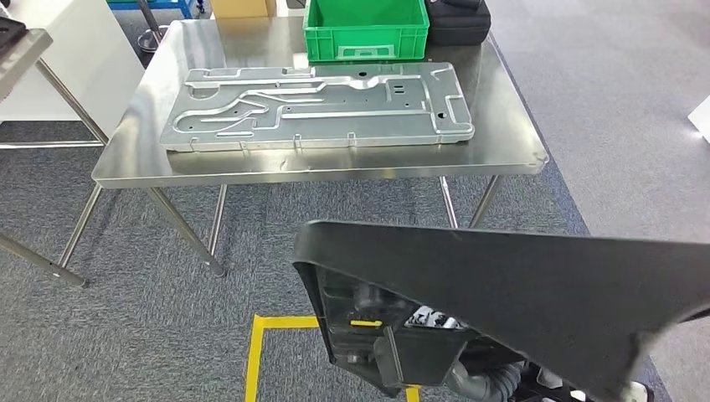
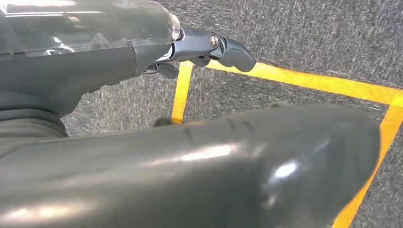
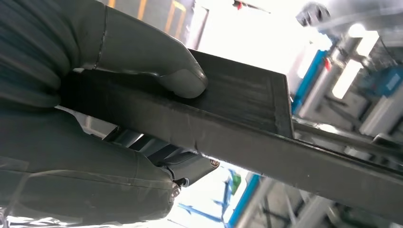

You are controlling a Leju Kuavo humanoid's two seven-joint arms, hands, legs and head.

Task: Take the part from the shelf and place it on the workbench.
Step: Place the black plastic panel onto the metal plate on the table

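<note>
One black part (image 1: 519,285), seemingly gripped by right hand (image 3: 142,80).

The left hand (image 2: 142,52) enters from 9 o'clock, its dark fingers (image 2: 233,50) reaching toward 1 o'clock above grey carpet (image 2: 309,38). Its glossy thumb spans 6 to 3 o'clock. Yellow floor tape (image 2: 304,80) runs behind it.

Grey carpet (image 1: 167,335) — yellow floor tape (image 1: 255,356) — steel table (image 1: 335,167).
</note>
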